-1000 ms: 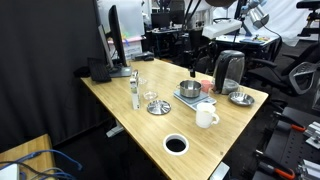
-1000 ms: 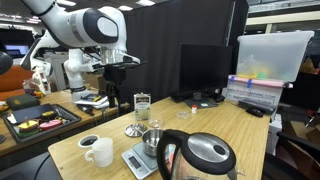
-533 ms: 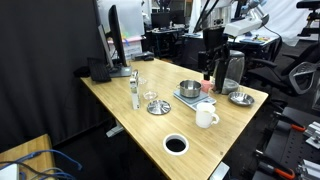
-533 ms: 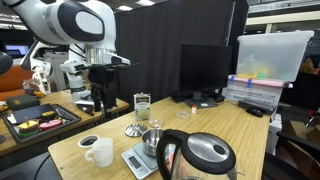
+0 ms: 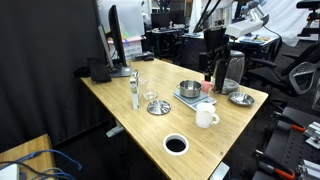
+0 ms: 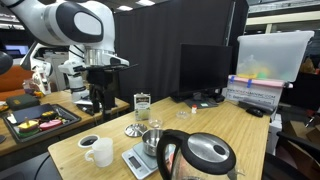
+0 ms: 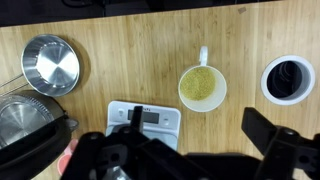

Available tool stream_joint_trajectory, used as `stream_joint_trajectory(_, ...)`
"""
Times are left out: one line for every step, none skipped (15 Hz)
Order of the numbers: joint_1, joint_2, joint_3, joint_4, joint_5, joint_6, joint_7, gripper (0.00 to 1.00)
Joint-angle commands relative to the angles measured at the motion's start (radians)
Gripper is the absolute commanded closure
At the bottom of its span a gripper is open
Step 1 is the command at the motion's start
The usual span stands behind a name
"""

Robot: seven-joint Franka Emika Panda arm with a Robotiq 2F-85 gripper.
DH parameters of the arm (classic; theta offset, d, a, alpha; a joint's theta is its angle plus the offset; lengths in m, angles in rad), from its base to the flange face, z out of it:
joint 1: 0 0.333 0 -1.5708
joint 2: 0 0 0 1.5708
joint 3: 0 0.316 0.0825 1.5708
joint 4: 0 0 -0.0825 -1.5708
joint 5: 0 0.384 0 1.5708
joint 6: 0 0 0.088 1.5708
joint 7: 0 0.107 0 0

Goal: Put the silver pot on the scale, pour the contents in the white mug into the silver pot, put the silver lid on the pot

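While the jaws hung wide open with nothing in them, the main risk was the white mug [image 7: 203, 87]. It was only partly filled with yellowish stuff, so a tilted or off-centre pinch on its wall would likely spill it onto the surface [image 7: 120, 40] before it reached the silver pot [image 5: 188, 89]. The kettle [image 5: 230, 70] stood close beside the jaws, and a careless swing could clip it. A rough pour might nudge the pot on the scale [image 7: 145, 116].

The mug sat below and just ahead of the jaws, roughly centred on the gap, handle pointing away. The pot sat on the scale, below and to one side of the jaws, mostly hidden in the wrist view. The silver lid [image 5: 158, 107] lay well apart, past the pot, not yet on it.
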Motion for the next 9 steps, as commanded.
stream_joint_trajectory(-0.021, -0.068, 0.03, -0.13, 0.035, 0.084, -0.06, 0.0)
stream_joint_trajectory(-0.017, -0.086, 0.03, -0.184, 0.063, 0.108, -0.083, 0.0)
stream_joint_trajectory(-0.012, -0.107, 0.031, -0.24, 0.094, 0.129, -0.111, 0.0)
stream_joint_trajectory(-0.004, -0.127, 0.03, -0.289, 0.135, 0.142, -0.149, 0.0)
stream_joint_trajectory(0.006, -0.152, 0.028, -0.336, 0.178, 0.151, -0.193, 0.0)
stream_joint_trajectory(0.013, -0.095, 0.029, -0.261, 0.204, 0.122, -0.224, 0.0)
stream_joint_trajectory(0.028, -0.122, 0.031, -0.286, 0.236, 0.128, -0.267, 0.0)
stream_joint_trajectory(-0.002, -0.102, 0.045, -0.281, 0.188, 0.12, -0.202, 0.0)
stream_joint_trajectory(0.007, -0.108, 0.045, -0.274, 0.209, 0.119, -0.227, 0.0)
